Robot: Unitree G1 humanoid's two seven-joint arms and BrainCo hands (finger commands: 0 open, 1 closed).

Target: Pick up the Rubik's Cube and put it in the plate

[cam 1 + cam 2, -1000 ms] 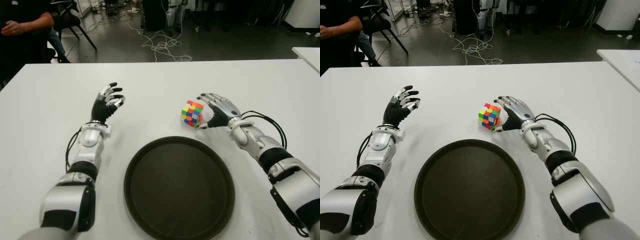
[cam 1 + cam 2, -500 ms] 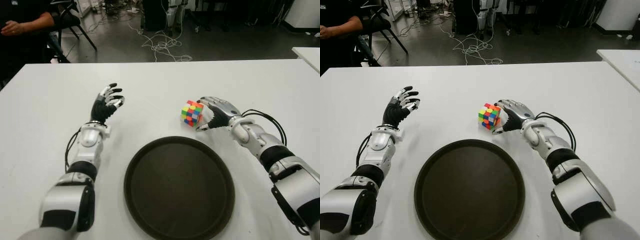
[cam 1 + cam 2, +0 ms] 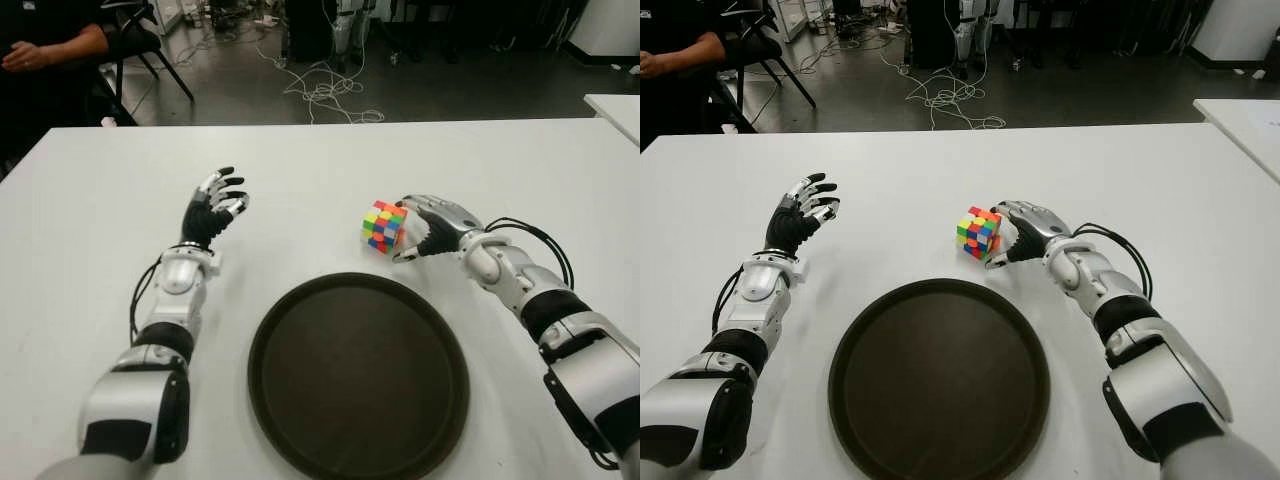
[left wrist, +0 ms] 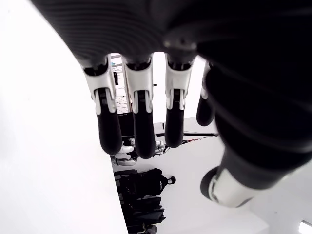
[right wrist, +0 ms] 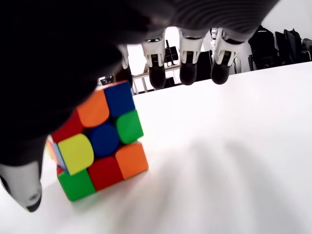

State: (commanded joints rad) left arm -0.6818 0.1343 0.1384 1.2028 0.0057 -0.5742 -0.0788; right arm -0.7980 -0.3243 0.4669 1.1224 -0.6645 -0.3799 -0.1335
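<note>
Right hand (image 3: 428, 226), fingers open, cups the Rubik's Cube (image 3: 385, 226) on the surface (image 3: 300, 170) beyond the plate (image 3: 358, 375); left hand (image 3: 212, 211) open

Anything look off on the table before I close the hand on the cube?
Only the Rubik's Cube: its layers are twisted slightly out of line, though it sits flat on the white table, against the right hand, whose fingers haven't closed. The plate is empty and undamaged. The left hand shows open, left of the cube.

white table (image 3: 90, 200), seated person (image 3: 45, 45), floor cables (image 3: 325, 95)
</note>
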